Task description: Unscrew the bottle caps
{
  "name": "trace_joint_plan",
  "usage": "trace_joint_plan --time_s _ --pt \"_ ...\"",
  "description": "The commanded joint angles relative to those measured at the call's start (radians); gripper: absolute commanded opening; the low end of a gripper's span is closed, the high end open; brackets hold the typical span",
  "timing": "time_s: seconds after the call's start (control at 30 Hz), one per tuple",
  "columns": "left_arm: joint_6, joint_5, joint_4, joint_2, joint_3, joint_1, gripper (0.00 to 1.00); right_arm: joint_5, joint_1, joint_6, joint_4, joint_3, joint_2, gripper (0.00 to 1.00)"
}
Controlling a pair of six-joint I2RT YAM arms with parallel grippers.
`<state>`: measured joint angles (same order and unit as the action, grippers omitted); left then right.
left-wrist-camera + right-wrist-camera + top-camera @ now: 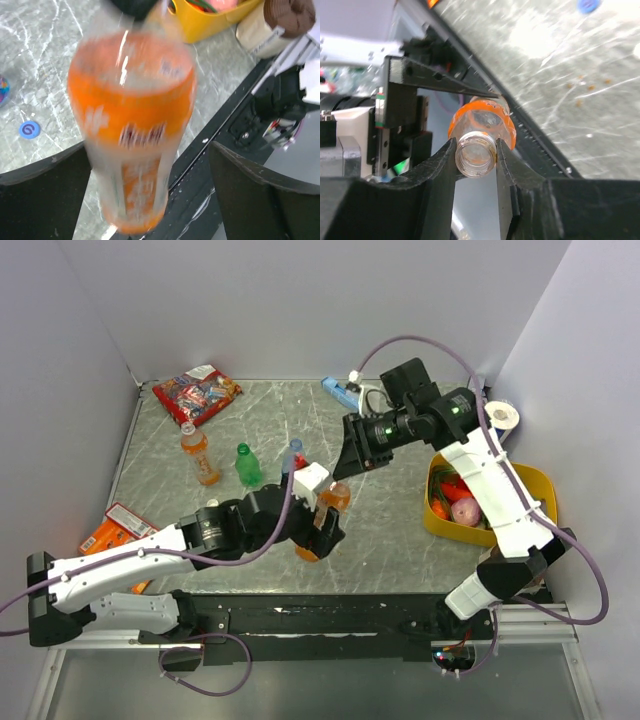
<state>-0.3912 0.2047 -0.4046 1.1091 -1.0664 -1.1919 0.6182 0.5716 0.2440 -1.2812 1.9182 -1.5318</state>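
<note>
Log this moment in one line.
left gripper: open around orange bottle | right gripper: shut on its neck | bottle: off table

No word or number can be read with certainty. The orange bottle (131, 135) carries a label with white and dark lettering, too blurred to make out. Left of that bottle, a small blue disc (29, 129) on the table (45, 60) bears a dark spiral-like sign, while the red bag (196, 393) and orange packet (112, 528) further left show print too small to read.
</note>
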Motion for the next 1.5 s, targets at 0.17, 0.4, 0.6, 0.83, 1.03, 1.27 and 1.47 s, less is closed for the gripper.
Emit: trace_joint_plan --time_s 0.17,0.4,0.6,0.83,1.03,1.27,1.47 --pt "-0.1 0.016 0.009 -0.145 0.057 0.164 0.96 -0.483 -0.076 -0.029 -0.075 0.298 -0.036 0.0" --pt "-0.192 0.039 -0.068 -0.207 0.1 0.341 0.96 -0.657 -0.082 -0.025 0.144 0.182 -0.059 0.0" --pt "-0.273 0.127 -0.092 -0.223 0.077 0.353 0.96 -0.623 -0.085 -0.018 0.239 0.234 -0.192 0.0" --pt "-0.359 0.147 -0.074 -0.235 0.109 0.354 0.96 -0.659 -0.082 -0.029 0.324 0.211 -0.321 0.0" --pt "-0.426 0.176 -0.083 -0.281 0.146 0.353 0.96 -0.747 -0.067 -0.063 0.491 0.035 -0.284 0.0" --pt "-0.434 0.225 -0.1 -0.293 0.158 0.353 0.96 -0.744 -0.065 -0.086 0.497 0.042 -0.34 0.0" --pt "-0.429 0.222 -0.099 -0.267 0.149 0.354 0.96 -0.745 -0.033 -0.089 0.465 0.084 -0.387 0.0"
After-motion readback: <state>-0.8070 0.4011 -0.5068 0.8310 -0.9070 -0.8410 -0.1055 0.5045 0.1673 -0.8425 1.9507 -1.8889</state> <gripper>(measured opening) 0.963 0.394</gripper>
